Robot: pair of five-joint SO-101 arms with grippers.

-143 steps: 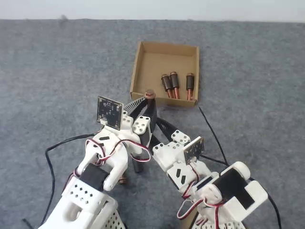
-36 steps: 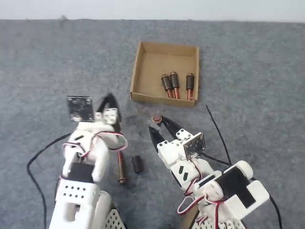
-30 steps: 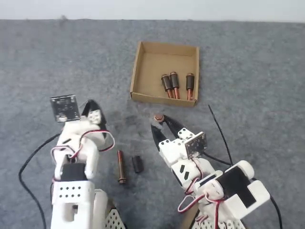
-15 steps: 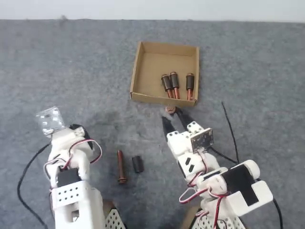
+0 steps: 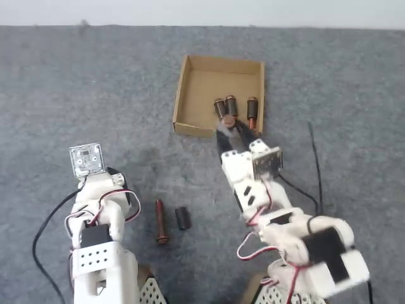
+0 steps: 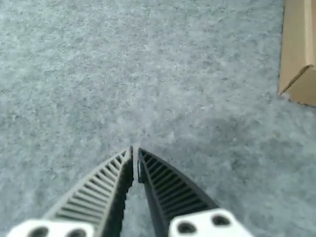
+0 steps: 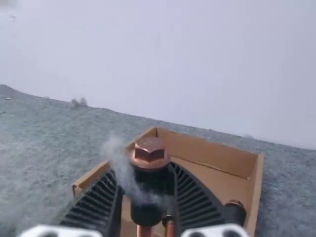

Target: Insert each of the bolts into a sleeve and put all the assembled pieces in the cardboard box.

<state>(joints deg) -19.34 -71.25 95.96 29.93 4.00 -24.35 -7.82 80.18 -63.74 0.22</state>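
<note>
Three assembled pieces in one cardboard box, a fourth piece in my right tool, one loose bolt, one loose sleeve, two tools counting my left tool

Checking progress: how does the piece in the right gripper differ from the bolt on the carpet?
The held piece wears a black sleeve; carpet bolt is bare. Held piece stands upright in the right gripper at the cardboard box; carpet bolt lies flat by a loose sleeve. Both are copper-coloured.
</note>
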